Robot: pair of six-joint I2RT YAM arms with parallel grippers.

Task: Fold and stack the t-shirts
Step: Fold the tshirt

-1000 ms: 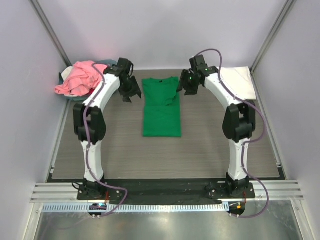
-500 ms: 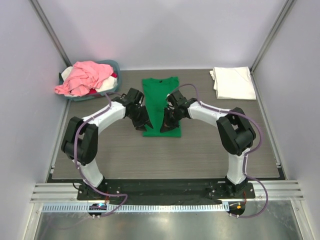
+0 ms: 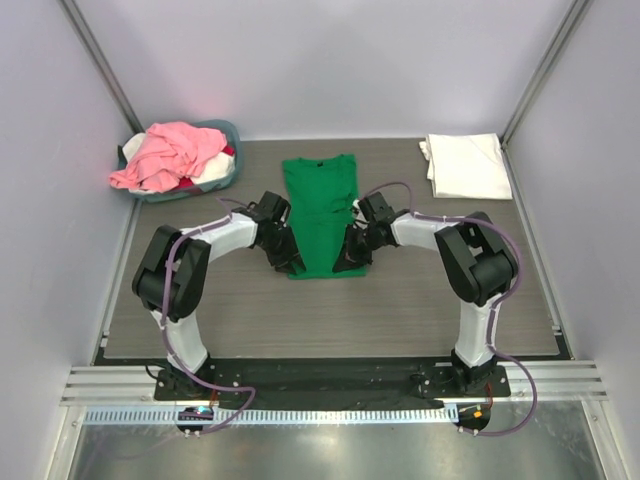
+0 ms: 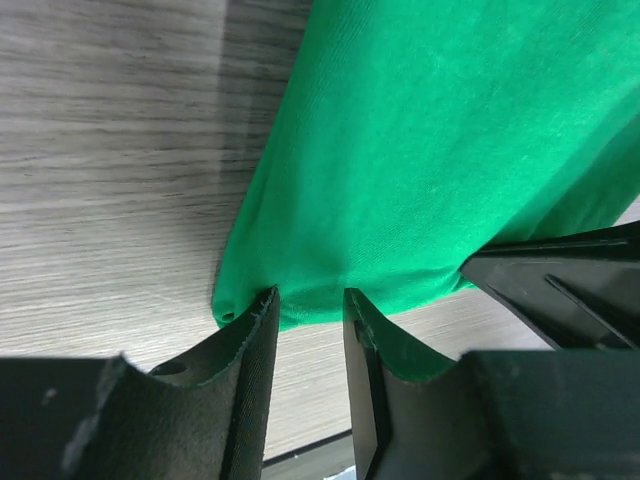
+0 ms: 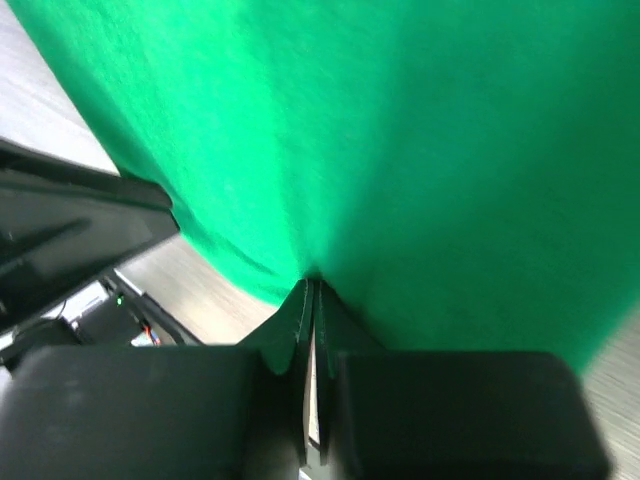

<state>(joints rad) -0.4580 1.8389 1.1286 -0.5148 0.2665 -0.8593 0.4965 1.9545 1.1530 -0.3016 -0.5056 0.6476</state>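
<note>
Pinching the green t-shirt point(image 3: 320, 215) hem, right gripper point(image 5: 308, 285) is clamped; left gripper point(image 4: 308, 300) straddles it, jaws apart

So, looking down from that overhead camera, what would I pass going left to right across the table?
Pink t-shirt heaped in the basket → left gripper → green t-shirt → right gripper → folded white t-shirt.

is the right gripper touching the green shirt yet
Touching. The right wrist view shows the right gripper shut, with the near edge of the green t-shirt puckered and pinched between its fingertips.
</note>
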